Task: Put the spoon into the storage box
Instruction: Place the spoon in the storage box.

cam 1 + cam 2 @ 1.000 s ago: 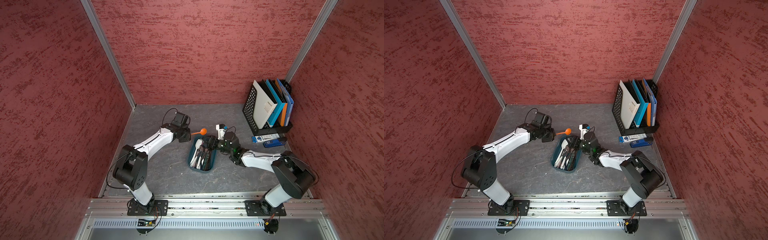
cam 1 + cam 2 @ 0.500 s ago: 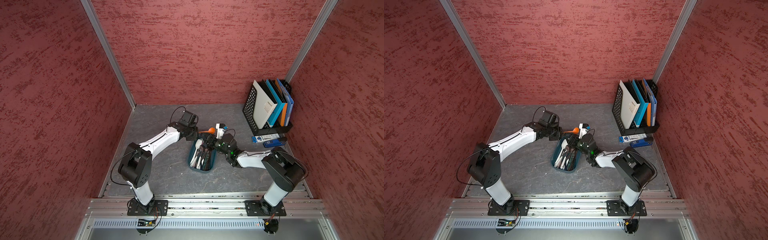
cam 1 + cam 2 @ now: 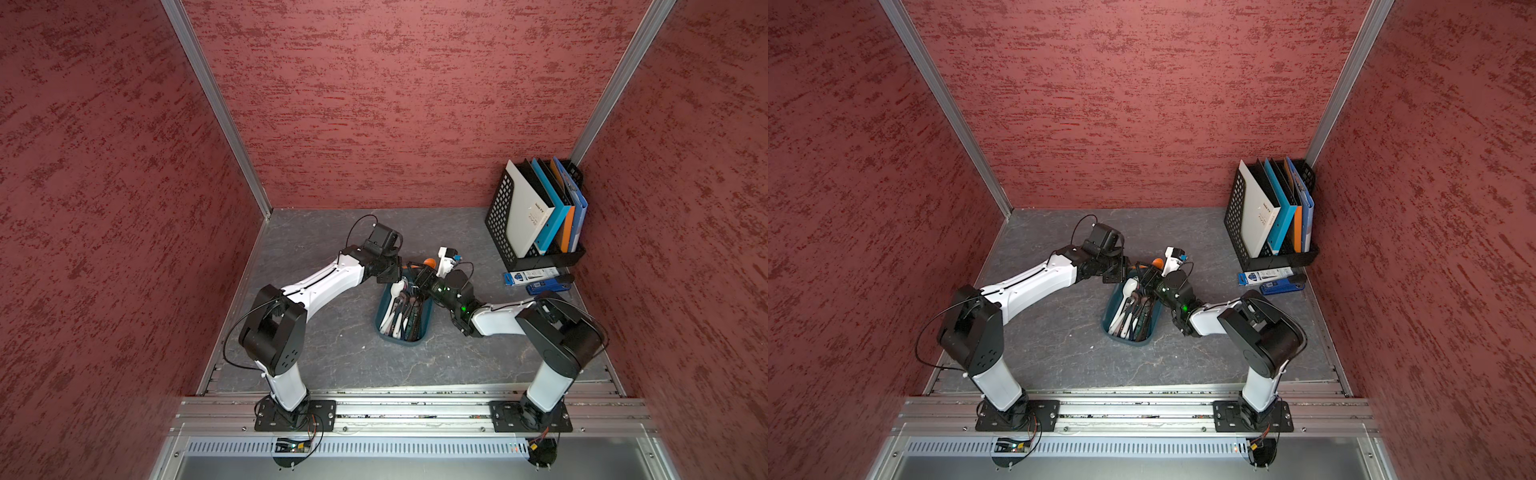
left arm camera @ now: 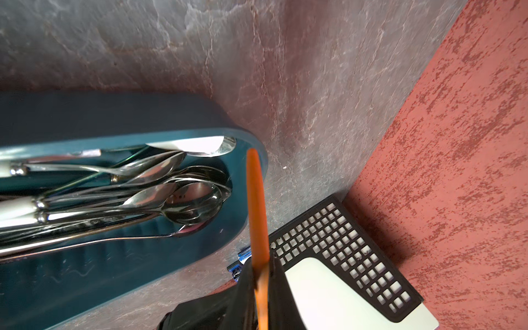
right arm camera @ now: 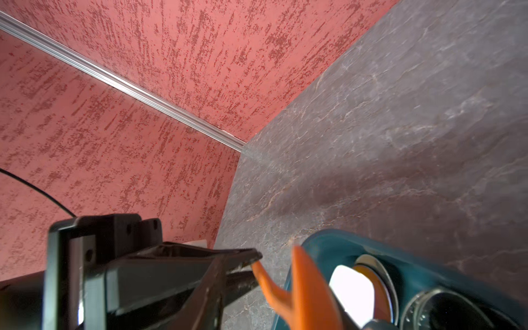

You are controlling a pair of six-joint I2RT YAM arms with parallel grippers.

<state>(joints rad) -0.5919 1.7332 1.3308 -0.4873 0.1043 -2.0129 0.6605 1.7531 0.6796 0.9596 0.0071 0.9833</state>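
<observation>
My left fingers (image 4: 278, 283) pinch the orange spoon (image 4: 255, 200) over the storage box (image 4: 114, 271) rim. My right fingers (image 3: 420, 277) hover beside it, their spread unclear. Lowering and releasing remain.

- Left arm (image 3: 320, 286): stretched forward and inward from its base, forearm low, wrist turned toward the other arm.
- Left gripper (image 4: 261, 267): jaws pinched tight on the handle of the orange spoon (image 4: 255, 200).
- Right arm (image 3: 498, 320): elbow folded close to its base, forearm low, pointing inward.
- Right gripper (image 3: 420, 277): nearly tip to tip with the left gripper; jaw spacing unreadable.
</observation>
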